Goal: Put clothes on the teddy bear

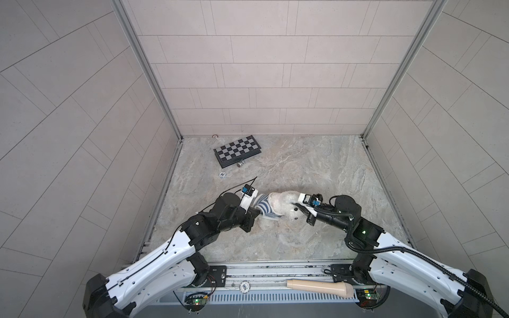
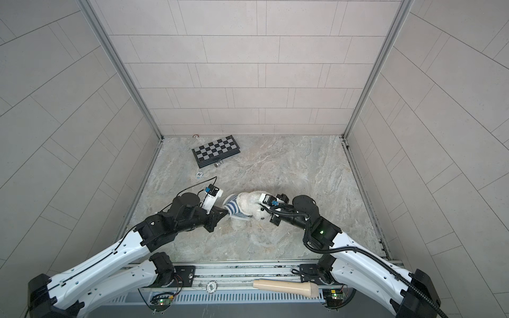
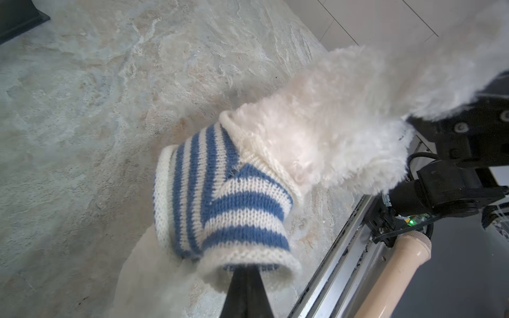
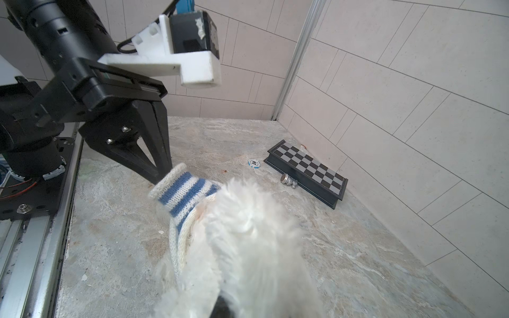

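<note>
Left wrist view: the striped shirt (image 3: pixel 220 198) sat over one end of the teddy bear (image 3: pixel 316 132), with white fur emerging from a ribbed opening. The left gripper (image 3: pixel 245 278) had its jaws closed together on the shirt's white hem.

In both top views the bear was stretched between the two grippers. It was near the middle of the worktop (image 1: pixel 316 170), toward 6 o'clock, with its head at 3 o'clock and its shirted end at 9 o'clock. A chessboard (image 1: pixel 237 151) lay well apart at 11 o'clock. The right gripper (image 1: pixel 298 210) had narrow jaws buried in the fur beside the face, and was judged to be gripping the bear.

Progress, as judged: the shirt was on the body but bunched up. Whether the arms were through the sleeves could not be told. Remaining work was to draw the hem down and seat the shirt evenly.
</note>
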`<state>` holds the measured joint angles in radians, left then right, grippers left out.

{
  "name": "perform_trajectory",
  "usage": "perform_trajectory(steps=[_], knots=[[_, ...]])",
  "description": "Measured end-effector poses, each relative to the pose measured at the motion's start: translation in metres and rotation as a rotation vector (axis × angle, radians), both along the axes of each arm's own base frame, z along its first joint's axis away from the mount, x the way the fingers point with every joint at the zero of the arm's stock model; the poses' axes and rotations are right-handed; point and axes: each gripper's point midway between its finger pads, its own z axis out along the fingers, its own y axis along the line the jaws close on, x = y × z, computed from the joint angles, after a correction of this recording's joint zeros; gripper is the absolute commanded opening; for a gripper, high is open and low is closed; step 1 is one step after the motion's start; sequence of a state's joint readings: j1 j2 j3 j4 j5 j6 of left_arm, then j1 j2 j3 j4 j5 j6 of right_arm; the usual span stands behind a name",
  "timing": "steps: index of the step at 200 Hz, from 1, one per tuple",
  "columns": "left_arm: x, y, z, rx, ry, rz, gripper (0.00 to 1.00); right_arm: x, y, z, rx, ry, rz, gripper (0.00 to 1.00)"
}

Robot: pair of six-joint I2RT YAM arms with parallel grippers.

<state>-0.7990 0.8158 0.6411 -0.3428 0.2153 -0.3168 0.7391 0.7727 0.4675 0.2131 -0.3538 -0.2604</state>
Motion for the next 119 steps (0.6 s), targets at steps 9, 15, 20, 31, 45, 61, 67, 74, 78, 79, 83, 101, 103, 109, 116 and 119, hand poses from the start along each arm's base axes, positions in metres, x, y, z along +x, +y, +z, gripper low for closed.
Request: perform_trajectory(steps=[9, 15, 20, 31, 45, 61, 67, 74, 78, 79, 83, 101, 103, 109, 116, 119], knots=[[0.002, 0.001, 0.001, 0.004, -0.012, 0.009, 0.04, 0.0, 0.0, 0.0, 0.0, 0.0, 0.0, 0.0], [0.004, 0.001, 0.002, 0.005, -0.019, 0.015, 0.05, 0.0, 0.0, 0.0, 0.0, 0.0, 0.0, 0.0], [0.005, 0.002, 0.003, 0.007, -0.025, 0.019, 0.05, 0.0, 0.0, 0.0, 0.0, 0.0, 0.0, 0.0], [0.008, 0.002, 0.005, 0.011, -0.043, 0.024, 0.08, 0.0, 0.0, 0.0, 0.0, 0.0, 0.0, 0.0], [0.01, 0.002, 0.006, 0.017, -0.059, 0.027, 0.09, 0.0, 0.0, 0.0, 0.0, 0.0, 0.0, 0.0], [0.013, 0.002, 0.006, 0.027, -0.069, 0.025, 0.09, 0.0, 0.0, 0.0, 0.0, 0.0, 0.0, 0.0], [0.013, 0.001, 0.005, 0.031, -0.07, 0.023, 0.1, 0.0, 0.0, 0.0, 0.001, 0.0, 0.0, 0.0], [0.014, 0.001, 0.004, 0.036, -0.073, 0.02, 0.11, 0.0, 0.0, 0.0, 0.001, 0.0, 0.0, 0.0], [0.014, 0.0, 0.003, 0.039, -0.075, 0.018, 0.11, 0.0, 0.0, 0.0, 0.0, 0.0, 0.0, 0.0], [0.014, 0.0, 0.003, 0.039, -0.074, 0.018, 0.12, 0.0, 0.0, 0.0, 0.0, 0.0, 0.0, 0.0], [0.014, 0.0, 0.003, 0.041, -0.075, 0.016, 0.12, 0.0, 0.0, 0.0, 0.0, 0.0, 0.0, 0.0], [0.015, -0.001, 0.003, 0.046, -0.084, 0.01, 0.14, 0.0, 0.0, 0.0, 0.0, 0.0, 0.0, 0.0], [0.016, -0.001, 0.003, 0.046, -0.086, 0.009, 0.15, 0.0, 0.0, 0.0, 0.0, 0.0, 0.0, 0.0], [0.016, -0.002, 0.003, 0.046, -0.09, 0.006, 0.15, 0.0, 0.0, 0.0, 0.0, 0.0, 0.0, 0.0], [0.016, -0.002, 0.003, 0.047, -0.094, 0.003, 0.15, 0.0, 0.0, 0.0, 0.0, 0.0, 0.0, 0.0], [0.016, -0.003, 0.003, 0.047, -0.096, 0.001, 0.15, 0.0, 0.0, 0.0, 0.0, 0.0, 0.0, 0.0]])
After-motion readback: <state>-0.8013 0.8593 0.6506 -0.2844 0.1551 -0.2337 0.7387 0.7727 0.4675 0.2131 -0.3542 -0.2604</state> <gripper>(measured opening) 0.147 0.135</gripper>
